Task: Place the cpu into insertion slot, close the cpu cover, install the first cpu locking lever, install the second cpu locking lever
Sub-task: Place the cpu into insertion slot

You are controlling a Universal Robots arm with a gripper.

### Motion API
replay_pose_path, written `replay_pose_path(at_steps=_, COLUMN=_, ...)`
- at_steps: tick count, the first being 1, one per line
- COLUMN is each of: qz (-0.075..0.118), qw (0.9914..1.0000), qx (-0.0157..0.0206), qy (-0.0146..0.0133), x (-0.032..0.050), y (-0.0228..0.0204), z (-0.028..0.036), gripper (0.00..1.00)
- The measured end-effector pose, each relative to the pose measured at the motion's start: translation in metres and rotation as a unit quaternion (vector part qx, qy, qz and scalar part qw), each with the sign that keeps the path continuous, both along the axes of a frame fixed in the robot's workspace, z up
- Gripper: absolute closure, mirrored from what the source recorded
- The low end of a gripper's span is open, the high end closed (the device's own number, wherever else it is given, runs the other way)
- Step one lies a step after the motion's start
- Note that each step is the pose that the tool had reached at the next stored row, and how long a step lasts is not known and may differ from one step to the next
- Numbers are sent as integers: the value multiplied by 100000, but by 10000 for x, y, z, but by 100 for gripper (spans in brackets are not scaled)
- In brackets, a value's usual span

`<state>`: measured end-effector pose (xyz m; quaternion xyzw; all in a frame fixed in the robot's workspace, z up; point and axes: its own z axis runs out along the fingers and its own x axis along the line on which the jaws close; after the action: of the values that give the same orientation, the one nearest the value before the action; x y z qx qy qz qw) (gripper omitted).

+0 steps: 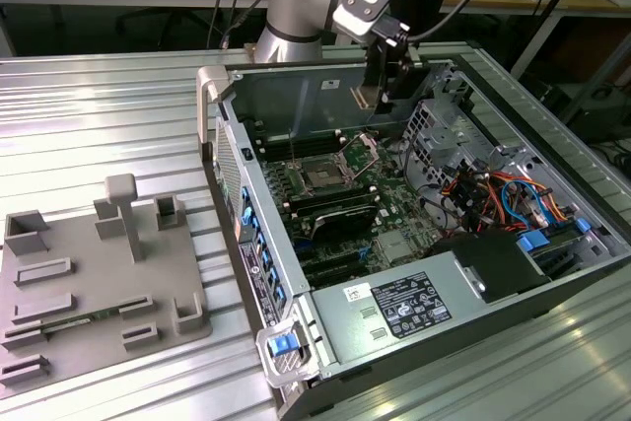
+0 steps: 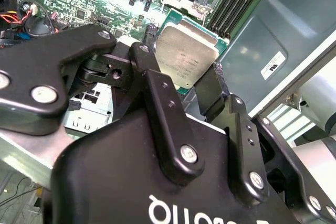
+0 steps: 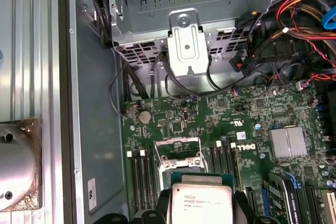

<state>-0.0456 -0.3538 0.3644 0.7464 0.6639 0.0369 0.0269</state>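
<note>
My gripper (image 1: 389, 98) hangs inside the open computer case (image 1: 222, 105), near its back wall and above the green motherboard (image 1: 394, 209). It is shut on the cpu (image 2: 186, 59), a flat square chip with a silvery top, pinched by its edges between the two black fingers (image 2: 157, 93). In the first wrist view the cpu (image 3: 202, 203) is in the air just short of the insertion slot (image 3: 178, 162). The slot is bare, and the cpu cover (image 3: 178, 144) stands raised over it. In the exterior view the slot (image 1: 359, 156) lies below and to the left of the gripper.
Long black memory slots (image 3: 140, 174) flank the socket. A metal drive cage (image 3: 184, 45) and red, orange and blue cables (image 1: 503, 194) crowd one side of the case. A small silver heatsink (image 3: 287, 142) sits on the board. A grey fixture plate (image 1: 89, 283) lies on the exterior view's left.
</note>
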Motion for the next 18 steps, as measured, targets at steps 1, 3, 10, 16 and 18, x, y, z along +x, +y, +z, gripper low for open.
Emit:
replay_pose_path(at_steps=1, qz=-2, qw=100000, qx=-1, qy=2, x=-3, y=0, z=-2, gripper=45)
replay_pose_path(at_steps=3, qz=1, qw=100000, qx=0, qy=2, x=-6, y=0, z=-4, gripper=45)
replay_pose_path(at_steps=10, qz=0, qw=100000, qx=0, qy=0, x=-19, y=0, z=-14, gripper=45)
replay_pose_path(at_steps=16, qz=3, qw=100000, qx=2, qy=0, x=-19, y=0, z=-29, gripper=45)
replay_pose_path(at_steps=18, qz=-1, qw=100000, qx=0, qy=0, x=-19, y=0, z=-37, gripper=45)
